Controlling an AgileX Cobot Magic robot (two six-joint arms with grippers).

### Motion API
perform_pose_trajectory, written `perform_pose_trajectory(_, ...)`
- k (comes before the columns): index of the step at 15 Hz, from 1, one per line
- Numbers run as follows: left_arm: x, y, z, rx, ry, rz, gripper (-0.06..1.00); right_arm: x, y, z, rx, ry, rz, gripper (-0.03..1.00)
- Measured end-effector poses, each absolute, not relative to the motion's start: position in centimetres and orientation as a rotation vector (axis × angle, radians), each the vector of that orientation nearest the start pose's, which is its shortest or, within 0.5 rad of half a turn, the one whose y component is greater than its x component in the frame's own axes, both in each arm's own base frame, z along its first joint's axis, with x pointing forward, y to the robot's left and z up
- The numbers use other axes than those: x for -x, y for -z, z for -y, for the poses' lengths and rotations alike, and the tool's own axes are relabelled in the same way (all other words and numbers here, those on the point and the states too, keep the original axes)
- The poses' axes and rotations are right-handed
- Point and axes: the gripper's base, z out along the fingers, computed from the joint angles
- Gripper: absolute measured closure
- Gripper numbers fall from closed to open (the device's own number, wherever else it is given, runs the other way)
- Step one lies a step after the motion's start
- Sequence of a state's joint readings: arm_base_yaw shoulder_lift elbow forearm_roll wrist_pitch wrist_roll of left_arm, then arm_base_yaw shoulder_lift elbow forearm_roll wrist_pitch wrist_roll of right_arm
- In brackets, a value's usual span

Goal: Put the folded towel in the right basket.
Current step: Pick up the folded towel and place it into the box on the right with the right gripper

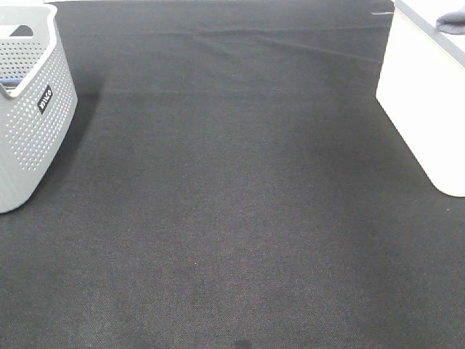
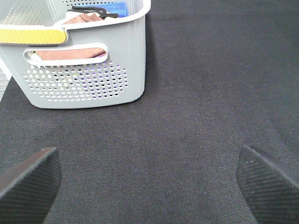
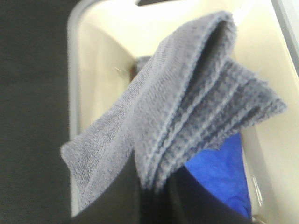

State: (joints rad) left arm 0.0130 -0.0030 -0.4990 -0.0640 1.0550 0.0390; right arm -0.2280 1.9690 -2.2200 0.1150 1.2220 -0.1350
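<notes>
The folded towel (image 3: 187, 107) is grey-blue and ribbed. It hangs from my right gripper (image 3: 154, 186), which is shut on its lower edge. In the right wrist view it hangs over the open top of the white right basket (image 3: 93, 56). The exterior high view shows this basket (image 1: 421, 94) at the right edge, with a dark piece (image 1: 452, 23) over its rim that is the towel or the gripper, I cannot tell which. My left gripper (image 2: 148, 186) is open and empty above the black cloth, and its two fingertips (image 2: 28, 182) stand wide apart.
A grey perforated basket (image 1: 33, 123) stands at the far left; in the left wrist view (image 2: 88, 70) it holds folded cloths, one pinkish brown and one blue. A blue cloth (image 3: 219, 177) lies inside the white basket. A black cloth (image 1: 232, 203) covers the table.
</notes>
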Motion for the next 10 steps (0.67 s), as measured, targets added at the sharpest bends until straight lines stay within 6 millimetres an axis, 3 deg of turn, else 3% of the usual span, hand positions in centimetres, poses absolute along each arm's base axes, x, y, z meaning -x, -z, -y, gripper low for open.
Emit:
perform_pose_trajectory(5, 0.5, -27.8, 0.5, -0.029, 0.044, -2.035, -0.02, -46.1, -32.8, 10.2, -0.151, -0.015, -2.605, 0.88)
perform_pose_trajectory(7, 0.5, -27.8, 0.5, -0.029, 0.044, -2.035, -0.02, -46.8, -31.0, 10.4, -0.156, -0.024, -2.642, 0.72)
perform_pose_trajectory(10, 0.5, -27.8, 0.5, -0.029, 0.044, -2.035, -0.02, -46.9, -30.7, 10.4, -0.182, -0.030, -2.645, 0.39)
